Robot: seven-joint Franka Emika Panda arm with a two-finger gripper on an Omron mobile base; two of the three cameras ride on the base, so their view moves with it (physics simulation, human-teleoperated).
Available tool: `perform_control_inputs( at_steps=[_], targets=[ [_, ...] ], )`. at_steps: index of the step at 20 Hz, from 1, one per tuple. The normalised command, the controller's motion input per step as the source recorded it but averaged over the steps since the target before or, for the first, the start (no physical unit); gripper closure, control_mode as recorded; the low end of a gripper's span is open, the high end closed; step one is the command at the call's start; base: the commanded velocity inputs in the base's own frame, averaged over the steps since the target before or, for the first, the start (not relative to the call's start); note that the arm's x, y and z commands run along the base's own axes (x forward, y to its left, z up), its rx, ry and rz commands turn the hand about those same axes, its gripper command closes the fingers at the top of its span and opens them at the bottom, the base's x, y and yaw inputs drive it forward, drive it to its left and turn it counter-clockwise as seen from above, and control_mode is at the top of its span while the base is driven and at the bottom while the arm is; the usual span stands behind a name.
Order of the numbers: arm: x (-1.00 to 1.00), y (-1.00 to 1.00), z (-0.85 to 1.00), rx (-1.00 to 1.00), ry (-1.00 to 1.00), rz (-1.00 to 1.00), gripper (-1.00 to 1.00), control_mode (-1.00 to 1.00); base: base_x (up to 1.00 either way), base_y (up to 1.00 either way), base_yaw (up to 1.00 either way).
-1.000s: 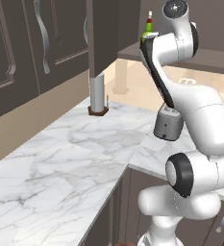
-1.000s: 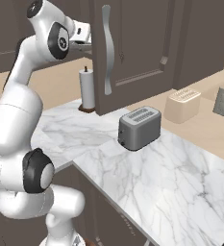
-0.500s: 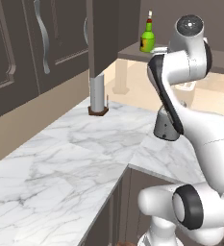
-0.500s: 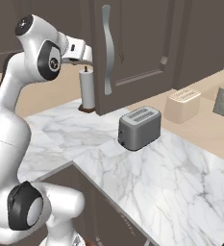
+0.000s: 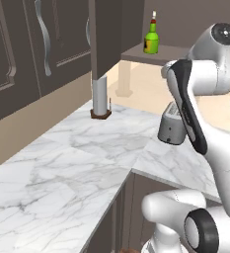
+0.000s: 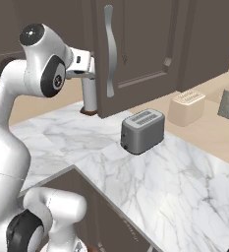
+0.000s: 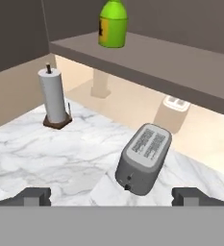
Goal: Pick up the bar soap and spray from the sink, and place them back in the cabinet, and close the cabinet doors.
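Observation:
The spray (image 7: 113, 18), a green bottle with a yellow label, stands upright on the brown shelf (image 7: 180, 60) of the cabinet; it also shows in the left base view as the spray (image 5: 151, 41). My gripper (image 7: 111, 196) hangs open and empty well back from the shelf, above the marble counter, its fingertips (image 7: 34, 195) set wide apart. A cabinet door (image 6: 135, 54) with a curved silver handle (image 6: 109, 49) stands swung open, right beside my wrist (image 6: 81, 64). The bar soap and the sink are out of view.
A grey toaster (image 7: 144, 158) sits on the marble counter (image 5: 87, 163) below the gripper. A paper towel roll (image 5: 100, 99) stands near the wall, and the toaster's beige reflection shows (image 6: 186, 106) further right. More dark panelled doors (image 5: 42, 44) hang to the left.
The arm has drawn back from the cabinet shelf and swung right. The spray stays upright on the shelf. The jaws have stayed open.

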Motion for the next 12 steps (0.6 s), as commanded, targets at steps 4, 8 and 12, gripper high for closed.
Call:
perform_control_inputs(
  at_steps=[4, 8, 12],
  targets=[
    [-0.34, 0.15, -0.23, 0.0, 0.01, 0.13, -1.0, -1.0, 0.0, 0.0, 0.0],
    [-0.36, 0.17, -0.21, 0.0, 0.0, 0.09, -1.0, -1.0, 0.0, 0.0, 0.0],
    [-0.35, 0.17, -0.24, 0.0, 0.0, 0.07, -1.0, -1.0, 0.0, 0.0, 0.0]
  ],
)
